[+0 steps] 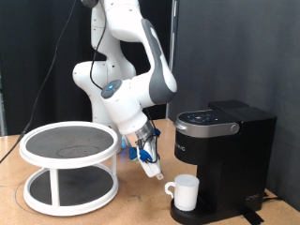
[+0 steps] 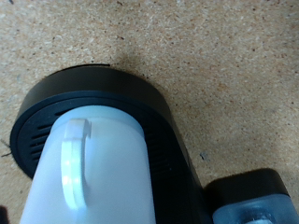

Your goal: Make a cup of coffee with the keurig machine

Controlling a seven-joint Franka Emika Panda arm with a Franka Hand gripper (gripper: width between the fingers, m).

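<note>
The white robot arm bends down over the middle of the wooden table. Toward the table's edge at the exterior view's left stands a white two-tier round stand with dark shelf surfaces. At the opposite end, toward the exterior view's right, sits the keurig machine, black, with its top lid down. The cup stands upright on the machine's round drip base, under the brew head, its handle turned toward the arm; the wrist view shows the handle and the ribbed black base beneath it. The gripper hangs tilted just beside the cup's handle, apart from it; whether its jaws are open or closed cannot be told.
</note>
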